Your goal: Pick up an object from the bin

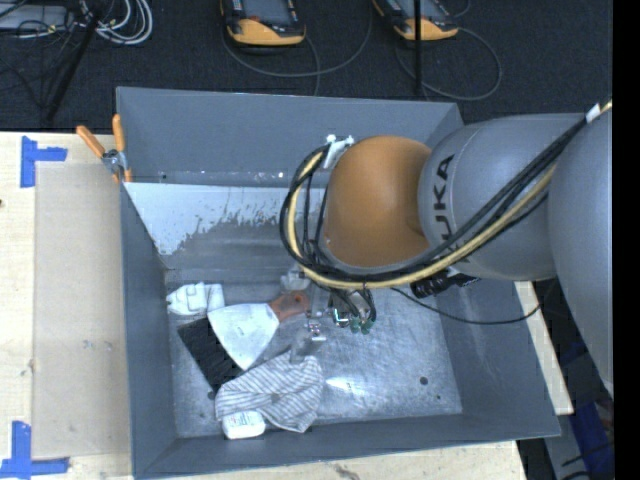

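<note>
**Camera view: gripper low among the clutter left of the bin's middle**

You see the grey arm (500, 198), lettered "UKA", reaching over the bin's (145, 368) right half. Bare floor lies open at front right. The gripper (318, 333) hangs just above a striped grey cloth (275, 388), beside a white wedge-shaped piece (245, 330) and a small reddish-brown block (292, 305). You cannot tell whether it is spread or closed. A black flat piece (208, 356) and a white rag (195, 298) lie further left.

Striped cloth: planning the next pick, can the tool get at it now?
Probably yes: the striped cloth lies uncovered, nothing on it, and the tool hangs close by its upper edge.
</note>
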